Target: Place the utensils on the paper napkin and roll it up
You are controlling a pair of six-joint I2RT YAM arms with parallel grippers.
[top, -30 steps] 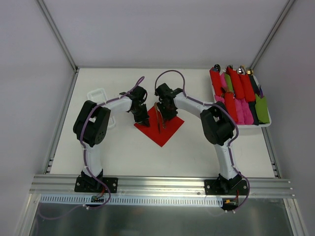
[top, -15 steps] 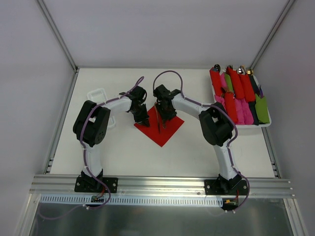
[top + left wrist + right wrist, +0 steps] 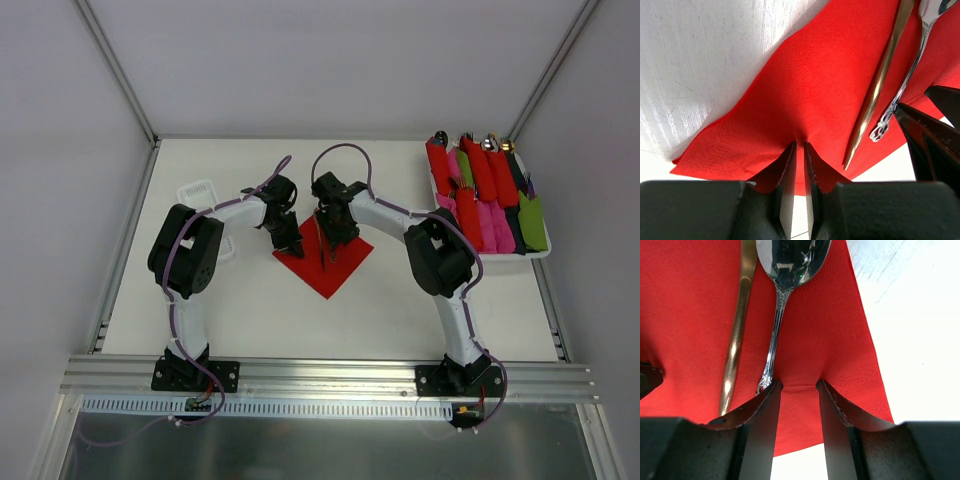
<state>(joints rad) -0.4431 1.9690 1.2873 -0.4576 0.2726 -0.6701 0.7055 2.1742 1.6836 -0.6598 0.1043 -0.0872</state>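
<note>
The paper napkin (image 3: pixel 338 270) lies flat as a red diamond in the middle of the table. Two utensils lie on it side by side: a silver spoon (image 3: pixel 792 260) with an ornate handle (image 3: pixel 905 80) and a slim gold-toned piece (image 3: pixel 880 85), also seen in the right wrist view (image 3: pixel 737 330). My left gripper (image 3: pixel 800 145) presses on the napkin's left corner area (image 3: pixel 805 80), its jaws almost together and pinching a pucker of paper. My right gripper (image 3: pixel 796 384) rests its tips on the napkin (image 3: pixel 690 315) beside the spoon's handle end, jaws apart, a small crease between them.
A white tray (image 3: pixel 540 255) at the back right holds several red, pink and green rolled bundles (image 3: pixel 480 195). A small white basket (image 3: pixel 198 190) stands at the back left. The two grippers (image 3: pixel 291 243) (image 3: pixel 331 237) sit close together over the napkin.
My right gripper has opened slightly over the napkin. The left gripper, napkin and utensils stay where they were.
</note>
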